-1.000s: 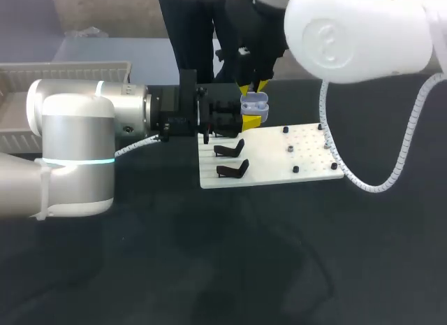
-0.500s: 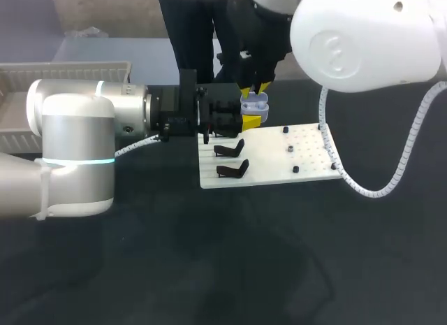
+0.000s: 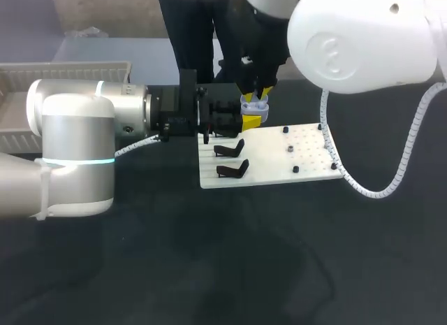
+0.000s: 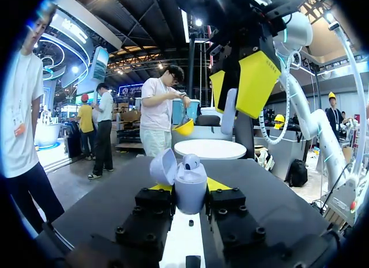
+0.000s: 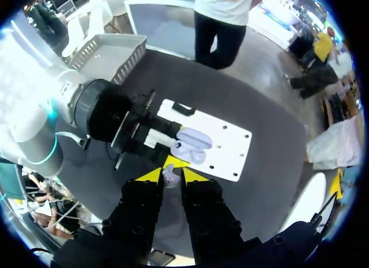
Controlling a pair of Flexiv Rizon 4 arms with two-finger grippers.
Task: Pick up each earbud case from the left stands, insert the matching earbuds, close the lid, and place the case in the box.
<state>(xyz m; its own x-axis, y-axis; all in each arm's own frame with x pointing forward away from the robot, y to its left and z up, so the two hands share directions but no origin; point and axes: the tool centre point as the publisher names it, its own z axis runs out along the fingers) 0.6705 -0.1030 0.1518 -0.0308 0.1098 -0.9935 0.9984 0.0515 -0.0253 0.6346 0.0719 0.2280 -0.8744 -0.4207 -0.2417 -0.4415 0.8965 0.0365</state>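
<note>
Left gripper (image 4: 189,190) is clamped from two sides on an open, lavender plastic earbud case (image 4: 187,184), lid tipped back, one earbud seated inside. It holds the case above the far left corner of the white perforated board (image 3: 293,164), which lies on the dark bench (image 3: 209,255). Right gripper (image 5: 171,176) hangs just over the case, its yellow tips pinched on a small lavender earbud (image 5: 169,177). Three black stands (image 3: 230,170) sit along the board's left edge.

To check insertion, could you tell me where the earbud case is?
Head view: the earbud case sits in the left gripper over the white board's far edge, beneath the right gripper holding an earbud.
</note>
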